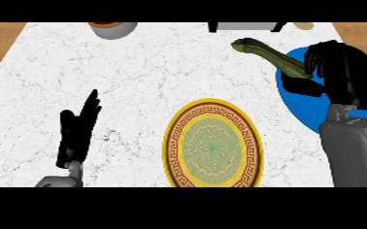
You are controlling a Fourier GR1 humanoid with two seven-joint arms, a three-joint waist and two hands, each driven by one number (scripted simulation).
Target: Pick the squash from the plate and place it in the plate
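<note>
A long dark green squash (pixel 269 56) lies slanted across the upper left rim of a blue plate (pixel 301 107) at the right edge of the counter. My right hand (pixel 337 70) sits over that plate with its fingers curled around the squash's lower end. A yellow-rimmed patterned plate (pixel 213 144) rests nearer the front, left of the blue one. My left hand (pixel 77 126) rests open at the lower left, fingers up, apart from both plates.
A grey pot with an orange rim (pixel 113 28) stands at the back left edge of the white marble counter (pixel 143 77). A dark and grey object (pixel 247 26) sits at the back right, beside a small pale item (pixel 305 25).
</note>
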